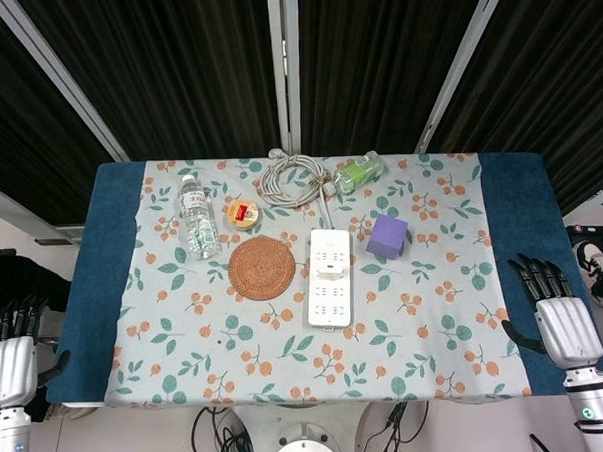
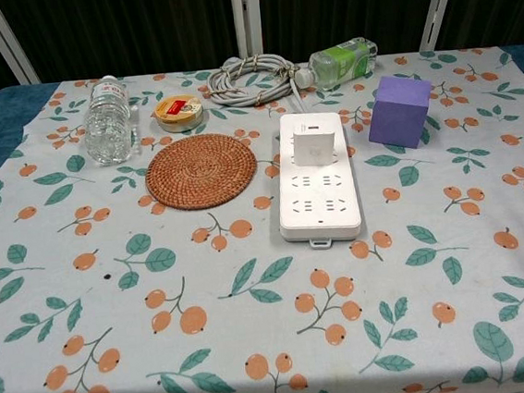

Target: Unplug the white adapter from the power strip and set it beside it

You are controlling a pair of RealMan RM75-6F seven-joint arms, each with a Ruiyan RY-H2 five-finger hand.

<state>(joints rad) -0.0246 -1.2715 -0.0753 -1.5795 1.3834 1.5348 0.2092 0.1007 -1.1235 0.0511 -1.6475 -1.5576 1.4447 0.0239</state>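
A white power strip [image 1: 327,278] [image 2: 315,184] lies lengthwise in the middle of the floral tablecloth. The white adapter [image 1: 329,267] [image 2: 313,146] sits plugged into its upper half. My left hand [image 1: 9,357] hangs off the table's left edge, far from the strip, with its fingers apart and nothing in it. My right hand [image 1: 558,313] hovers over the table's right edge, fingers spread and empty. The chest view shows neither hand.
A woven round coaster [image 1: 261,267] [image 2: 201,170] lies left of the strip. A purple cube [image 1: 387,235] [image 2: 400,111] stands to its right. At the back are a coiled cable [image 1: 291,178] [image 2: 250,77], a green-labelled bottle [image 1: 357,170], a clear bottle [image 1: 197,216] [image 2: 107,119] and a tape roll [image 1: 243,214].
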